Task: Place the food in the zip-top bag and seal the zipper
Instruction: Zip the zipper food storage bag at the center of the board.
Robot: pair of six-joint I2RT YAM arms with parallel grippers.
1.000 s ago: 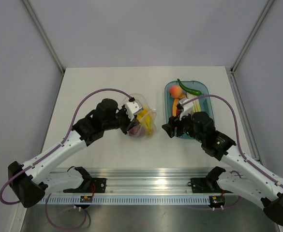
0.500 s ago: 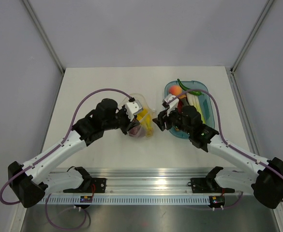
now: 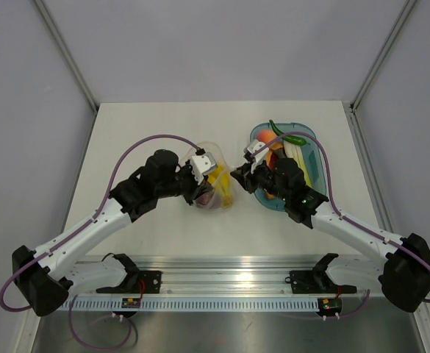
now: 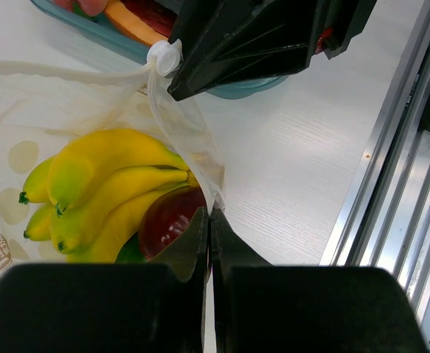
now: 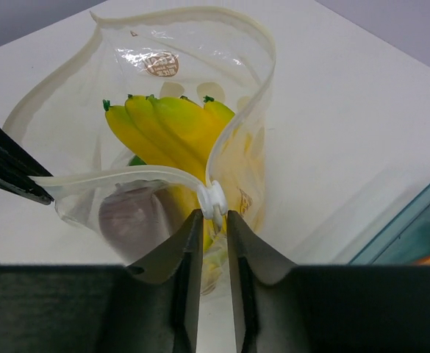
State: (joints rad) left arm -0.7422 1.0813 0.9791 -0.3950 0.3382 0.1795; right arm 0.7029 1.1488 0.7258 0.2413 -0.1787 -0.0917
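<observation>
The zip-top bag [image 3: 213, 176] stands open between the arms. Inside are the yellow banana bunch [image 5: 170, 129], a dark red apple [image 4: 167, 220] and a green fruit [image 4: 130, 251]. My left gripper [image 4: 209, 217] is shut on the bag's near mouth edge. My right gripper [image 5: 213, 213] has its tips pinched on the white slider [image 5: 215, 198] at the end of the zipper [image 5: 112, 179]. The zipper's two strips stand apart in a wide loop. More food lies in the teal tray [image 3: 312, 140]: an orange-red fruit [image 3: 267, 138] and a green pepper [image 3: 288, 135].
The teal tray sits just right of the bag, partly under my right arm. A metal rail [image 3: 222, 283] runs along the near table edge. Grey walls close in the table's sides and back.
My right gripper has moved left from over the tray to the bag's mouth and now sits on the slider. The left arm and bag have stayed put.
</observation>
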